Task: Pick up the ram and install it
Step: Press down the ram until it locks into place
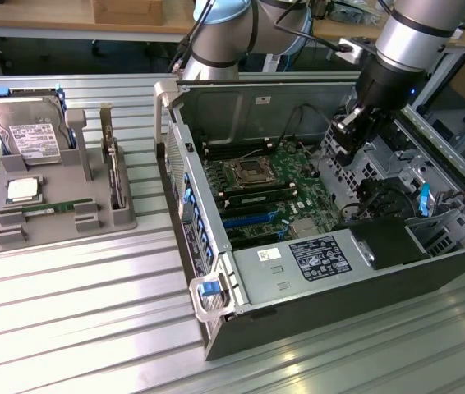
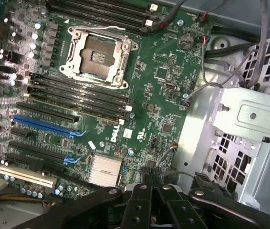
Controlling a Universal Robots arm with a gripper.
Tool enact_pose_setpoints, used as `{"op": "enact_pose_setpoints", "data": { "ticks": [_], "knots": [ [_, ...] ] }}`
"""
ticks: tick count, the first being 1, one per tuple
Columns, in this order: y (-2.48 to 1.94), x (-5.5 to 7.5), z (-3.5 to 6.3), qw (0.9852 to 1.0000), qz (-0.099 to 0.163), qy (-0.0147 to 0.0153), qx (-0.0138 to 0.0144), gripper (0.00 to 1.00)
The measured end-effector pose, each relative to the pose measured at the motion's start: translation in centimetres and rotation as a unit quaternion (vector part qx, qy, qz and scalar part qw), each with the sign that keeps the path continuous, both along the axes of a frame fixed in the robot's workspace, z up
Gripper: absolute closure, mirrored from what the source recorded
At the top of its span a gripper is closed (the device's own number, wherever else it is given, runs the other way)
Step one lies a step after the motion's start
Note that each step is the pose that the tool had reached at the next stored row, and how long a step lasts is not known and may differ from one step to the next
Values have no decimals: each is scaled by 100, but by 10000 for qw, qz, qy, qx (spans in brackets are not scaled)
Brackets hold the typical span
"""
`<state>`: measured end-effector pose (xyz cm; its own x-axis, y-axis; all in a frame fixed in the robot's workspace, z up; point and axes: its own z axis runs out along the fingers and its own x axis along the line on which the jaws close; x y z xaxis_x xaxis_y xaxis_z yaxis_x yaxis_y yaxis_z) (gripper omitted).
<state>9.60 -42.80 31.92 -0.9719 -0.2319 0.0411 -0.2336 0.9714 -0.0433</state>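
Hovering over the open computer case (image 1: 241,328) in the exterior view, gripper (image 1: 349,131) up near the drive-cage side on the exterior view's right, above the motherboard (image 1: 265,185). Nothing visibly between the fingers from this angle. Ram (image 1: 49,210) lying flat in a slot at the front of the grey holder tray (image 1: 6,234), off on the exterior view's left, well apart from the gripper. Same tray also carrying a silver hard drive (image 1: 27,131) standing at the back and a small square processor chip (image 1: 22,190) just behind the ram.

Switching to the wrist view: looking straight down on the green motherboard (image 2: 149,95), empty CPU socket (image 2: 99,55) in plain sight, black memory slots (image 2: 77,93) just beside it, blue slot (image 2: 46,126) further along. Gripper (image 2: 149,193) with its black fingers (image 2: 137,200) pressed together, clenched on nothing. Metal drive cage (image 2: 249,119) sitting beside the board.
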Motion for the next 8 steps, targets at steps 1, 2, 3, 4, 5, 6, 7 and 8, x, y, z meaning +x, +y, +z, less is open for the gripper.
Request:
{"op": "enact_pose_setpoints", "data": {
  "ticks": [1, 2, 3, 4, 5, 6, 7, 8],
  "knots": [
    [0, 0, -1, 9998, -185, 0, -4, 90],
    [0, 0, -1, 9994, -346, 0, -7, 90],
    [0, 0, -2, 9986, -521, 0, -10, 90],
    [0, 0, -3, 9973, -737, 0, -14, 90],
    [0, 0, -3, 9961, -880, 0, -15, 90],
    [0, 0, -3, 9948, -1014, 0, -15, 90],
    [0, 0, -3, 9948, -1014, 0, -15, 90],
    [0, 0, -3, 9948, -1014, 0, -15, 90]
  ]
}}
